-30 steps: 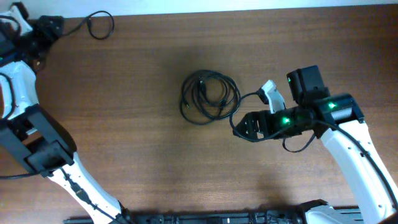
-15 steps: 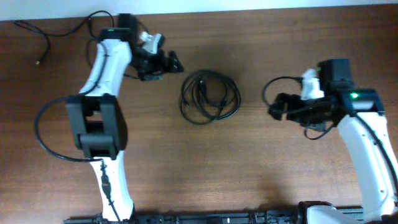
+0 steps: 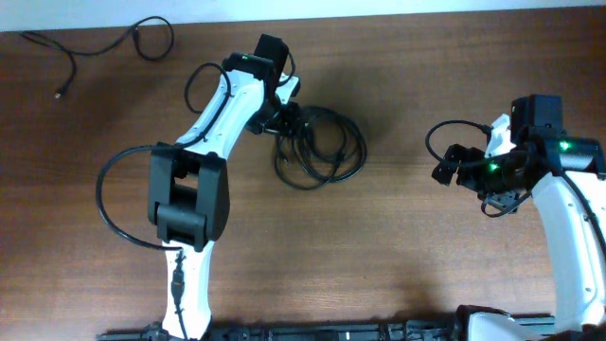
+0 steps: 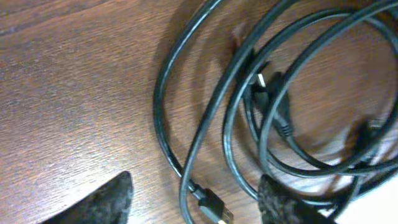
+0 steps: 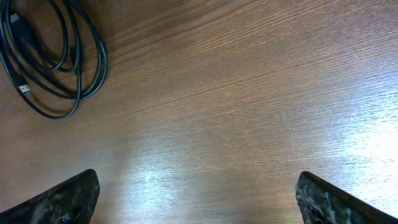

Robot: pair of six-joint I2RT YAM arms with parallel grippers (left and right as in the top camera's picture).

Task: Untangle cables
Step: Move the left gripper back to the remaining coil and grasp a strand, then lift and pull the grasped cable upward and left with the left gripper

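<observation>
A coil of tangled black cables [image 3: 322,147] lies at the table's middle. My left gripper [image 3: 289,121] is at the coil's upper left edge. In the left wrist view the left gripper [image 4: 193,208] is open, its fingertips [image 4: 109,200] on either side of a cable strand that ends in a USB plug [image 4: 212,206]; the loops [image 4: 273,106] fill the view ahead. My right gripper [image 3: 447,166] is well to the right of the coil. In the right wrist view it [image 5: 199,208] is open and empty over bare wood, with the coil [image 5: 59,62] far off at the upper left.
A separate thin black cable [image 3: 142,38] lies at the table's far left back corner, its end trailing to the left [image 3: 62,93]. The right arm's own cable loops beside its wrist [image 3: 445,133].
My left arm has swung from the far left back corner across to the coil. My right arm has drawn back to the right, away from the coil.
</observation>
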